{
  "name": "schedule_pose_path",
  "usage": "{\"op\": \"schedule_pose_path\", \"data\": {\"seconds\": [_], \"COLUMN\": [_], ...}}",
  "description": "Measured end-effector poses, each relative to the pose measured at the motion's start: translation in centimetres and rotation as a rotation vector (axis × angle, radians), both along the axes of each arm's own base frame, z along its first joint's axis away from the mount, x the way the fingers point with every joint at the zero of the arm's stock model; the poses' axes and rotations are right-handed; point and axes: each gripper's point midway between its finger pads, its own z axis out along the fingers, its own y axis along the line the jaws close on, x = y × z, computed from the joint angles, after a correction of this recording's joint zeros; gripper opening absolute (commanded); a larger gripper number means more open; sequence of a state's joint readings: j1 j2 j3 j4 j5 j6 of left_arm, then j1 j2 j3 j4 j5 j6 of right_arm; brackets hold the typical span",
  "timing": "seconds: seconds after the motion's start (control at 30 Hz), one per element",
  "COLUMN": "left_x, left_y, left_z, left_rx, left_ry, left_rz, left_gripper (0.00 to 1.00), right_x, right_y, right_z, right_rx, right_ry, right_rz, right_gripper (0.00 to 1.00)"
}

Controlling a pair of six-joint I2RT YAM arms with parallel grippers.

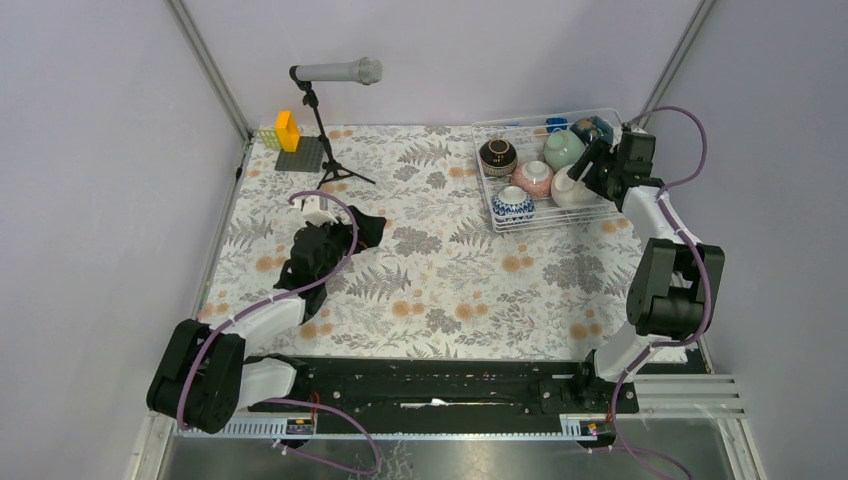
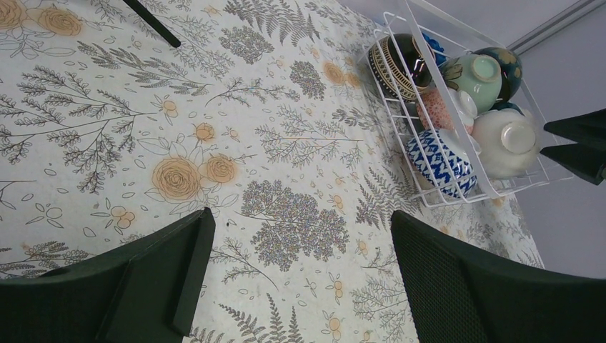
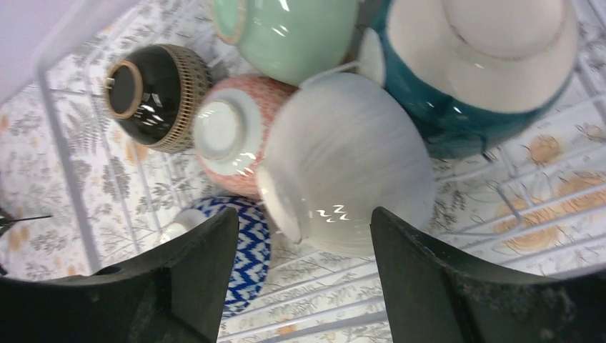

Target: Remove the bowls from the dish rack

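Observation:
The white wire dish rack (image 1: 556, 223) stands at the table's back right with several bowls lying on their sides in it. My right gripper (image 3: 301, 218) is partly open over the rack, its fingers at the white bowl (image 3: 350, 157). Around that bowl lie a pink bowl (image 3: 232, 132), a dark brown bowl (image 3: 154, 93), a mint green bowl (image 3: 293, 32), a teal bowl (image 3: 457, 121) and a blue-and-white bowl (image 3: 246, 250). My left gripper (image 2: 300, 218) is wide open over bare cloth at the table's left centre, holding nothing.
A microphone (image 1: 335, 72) on a black tripod stands at the back left. Beside it sits a yellow block (image 1: 288, 128) on a grey plate. A floral cloth (image 1: 440, 280) covers the table. Metal frame posts and walls close in the back corners.

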State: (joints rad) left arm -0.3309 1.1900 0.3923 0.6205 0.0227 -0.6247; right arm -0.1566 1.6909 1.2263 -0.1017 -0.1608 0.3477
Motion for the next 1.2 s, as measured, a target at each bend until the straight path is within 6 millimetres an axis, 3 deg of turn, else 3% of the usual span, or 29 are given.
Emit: {"op": "schedule_pose_path", "data": {"seconds": [0.1,0.23,0.3,0.73,1.2], "left_x": [0.0,0.0,-0.1,-0.2,-0.2], "left_y": [0.0,0.0,-0.1,-0.1,-0.1], "left_z": [0.0,-0.1,-0.2,-0.6,-1.7], "left_rx": [0.0,0.002,0.003,0.015,0.038], "left_ry": [0.0,0.003,0.006,0.021,0.046], "left_rz": [-0.001,-0.002,-0.002,-0.006,-0.009], "left_gripper": [0.99,0.99,0.99,0.99,0.99], "right_x": [0.5,0.9,0.9,1.8,1.3], "right_y": [1.1,1.9,1.9,0.1,-2.9], "right_z": [1.4,2.2,2.2,3.2,0.5], "right_rx": [0.023,0.026,0.021,-0.04,-0.025], "right_ry": [-0.045,-0.064,-0.061,-0.069,-0.014], "right_rz": [0.035,0.053,0.05,0.041,0.008], "right_gripper": [0.75,0.95,0.99,1.0,1.0]}}
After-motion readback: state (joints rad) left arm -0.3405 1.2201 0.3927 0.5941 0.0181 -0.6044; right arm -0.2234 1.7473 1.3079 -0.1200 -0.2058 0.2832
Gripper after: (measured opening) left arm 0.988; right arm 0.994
